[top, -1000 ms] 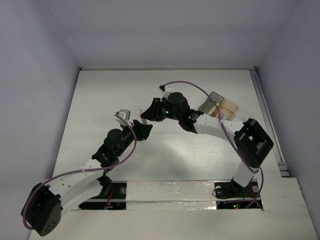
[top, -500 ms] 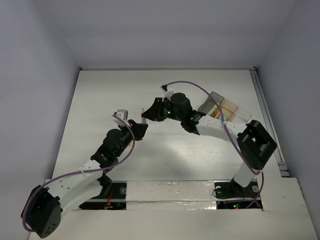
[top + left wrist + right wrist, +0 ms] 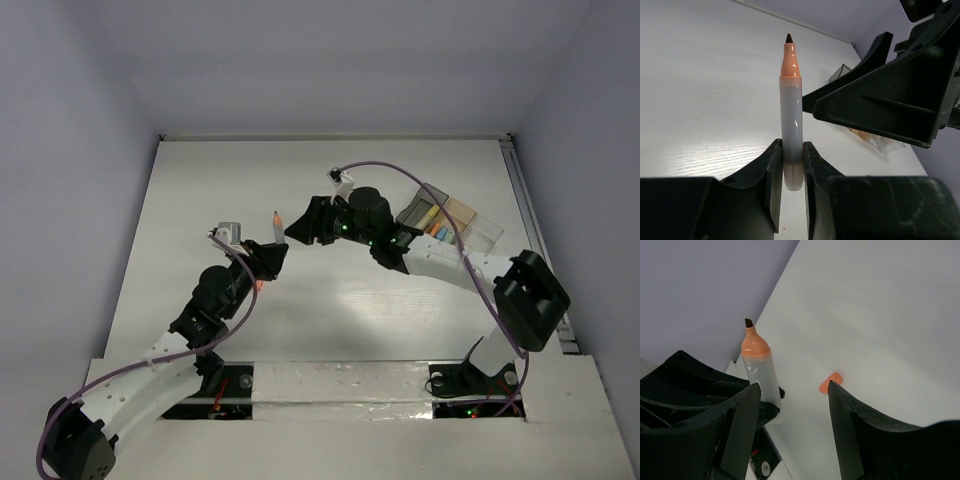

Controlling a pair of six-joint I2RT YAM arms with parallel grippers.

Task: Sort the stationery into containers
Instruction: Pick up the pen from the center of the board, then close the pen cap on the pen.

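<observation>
A marker [image 3: 791,115] with a grey barrel and an orange nib end stands upright, and my left gripper [image 3: 791,172] is shut on its lower end. From above, the marker [image 3: 275,226] points away from the arm bases, with the left gripper [image 3: 270,254] just below it. My right gripper [image 3: 794,385] is open, its fingers to the right of the marker [image 3: 761,375] without touching it. A small orange cap [image 3: 830,383] lies on the table by the right fingertip. The containers [image 3: 448,214] sit at the right, with coloured stationery [image 3: 437,229] inside.
The right gripper [image 3: 300,228] hangs close to the right of the held marker. A raised white strip [image 3: 340,380] runs along the near edge by the arm bases. A rail [image 3: 535,240] borders the table's right side. Grey walls enclose the table.
The left gripper shut on the marker, then the right gripper opened and let it go. The left arm has shifted slightly left with the marker, and the right gripper has drawn slightly away.
</observation>
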